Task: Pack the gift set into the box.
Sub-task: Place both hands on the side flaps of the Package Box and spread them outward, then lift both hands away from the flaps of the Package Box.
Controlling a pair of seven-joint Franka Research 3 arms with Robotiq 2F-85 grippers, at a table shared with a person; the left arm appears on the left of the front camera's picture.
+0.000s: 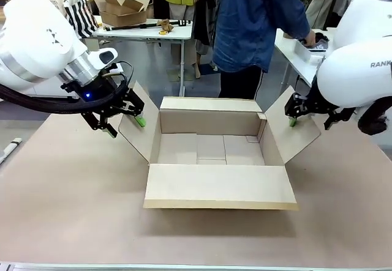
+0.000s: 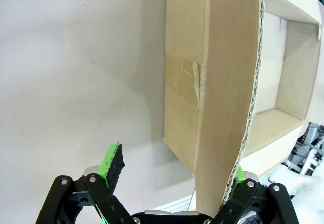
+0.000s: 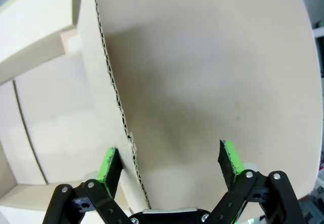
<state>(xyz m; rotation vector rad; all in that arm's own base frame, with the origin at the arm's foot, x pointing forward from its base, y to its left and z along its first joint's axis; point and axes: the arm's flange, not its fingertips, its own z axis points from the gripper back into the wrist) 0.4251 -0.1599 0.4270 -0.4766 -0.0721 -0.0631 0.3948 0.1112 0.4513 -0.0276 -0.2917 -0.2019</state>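
Note:
The box, a flat brown cardboard carton, lies in the middle of the table with all four flaps spread out and nothing inside. My left gripper is open and straddles the edge of the box's left flap, which runs between its fingers. My right gripper is also open, with the right flap's edge between its green pads. On the side table at far right, a person's hand rests on a pale grey tray, apparently the gift set; its contents are too small to tell.
The person stands just beyond the box's far flap, turned toward the side table. Bare tabletop surrounds the box at front and left. A white table with a smaller cardboard box stands farther back left.

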